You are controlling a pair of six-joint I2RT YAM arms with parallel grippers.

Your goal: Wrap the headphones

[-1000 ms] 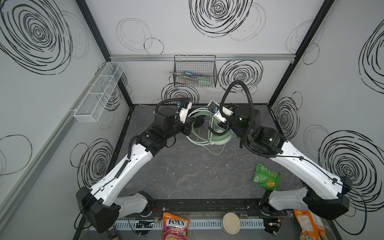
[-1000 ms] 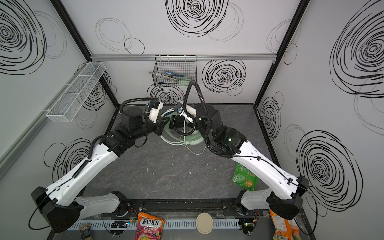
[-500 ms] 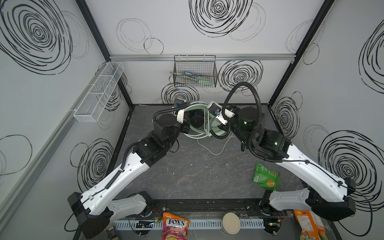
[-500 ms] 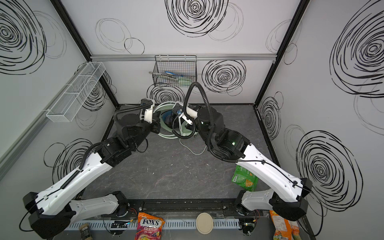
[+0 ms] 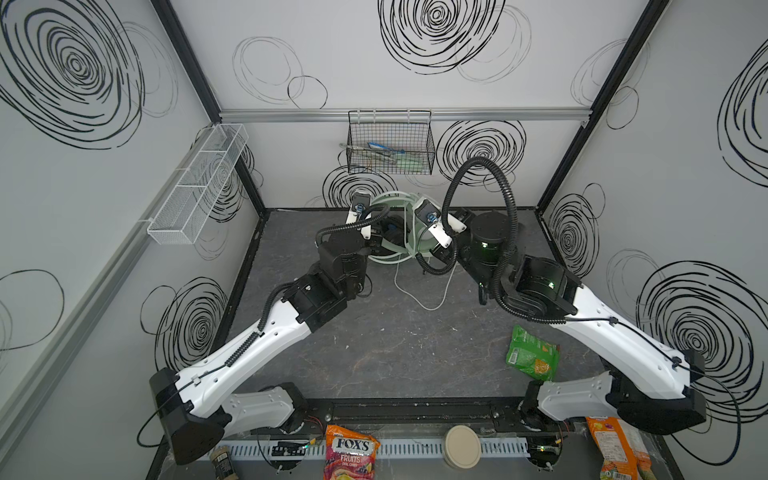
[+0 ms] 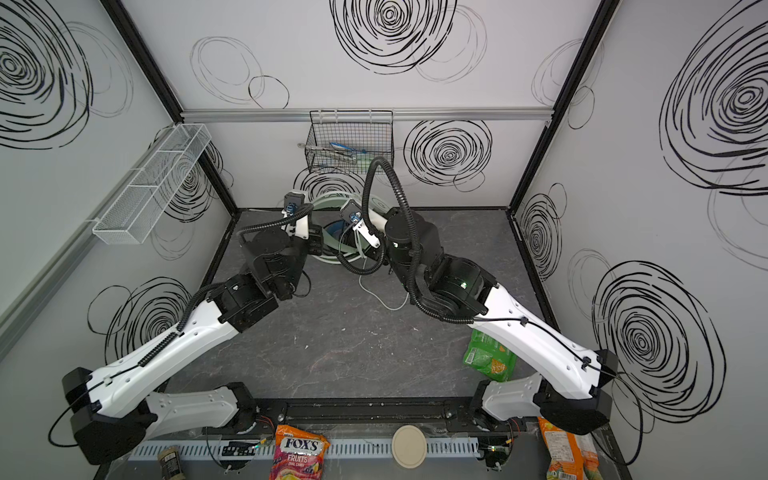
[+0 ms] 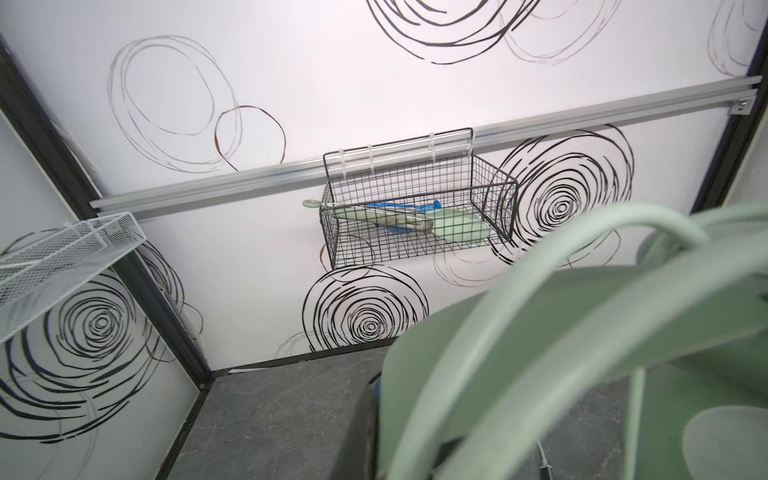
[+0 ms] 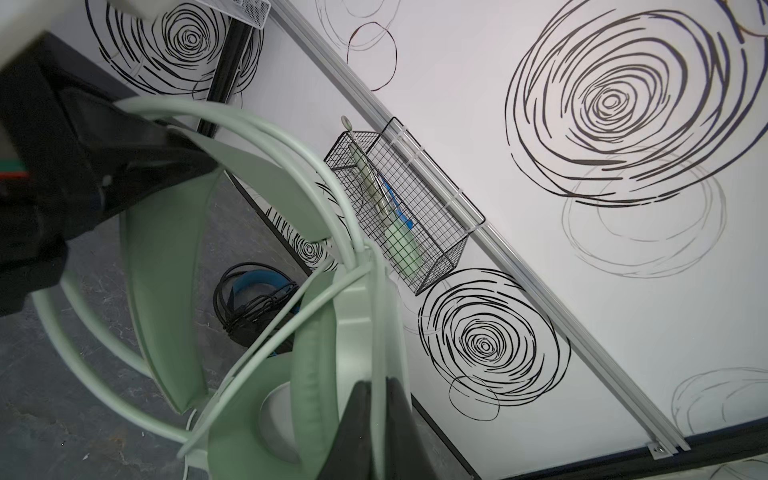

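ok, mint-green headphones [image 8: 316,395] are held up above the table [image 5: 374,353], back centre. left gripper [image 8: 158,145] clamped on the headband [image 8: 166,266], right gripper [image 8: 376,436] pinched together on the pale cable [image 8: 379,324], cable looped round the headband, tail trailing on the table. black headphones [image 8: 257,299] lie on the table below.

Robot lab cell, swirl-printed walls [image 5: 415,62].

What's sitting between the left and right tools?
The mint-green headphones, seen in the right wrist view: left tool grips the headband, right tool pinches the pale cable.
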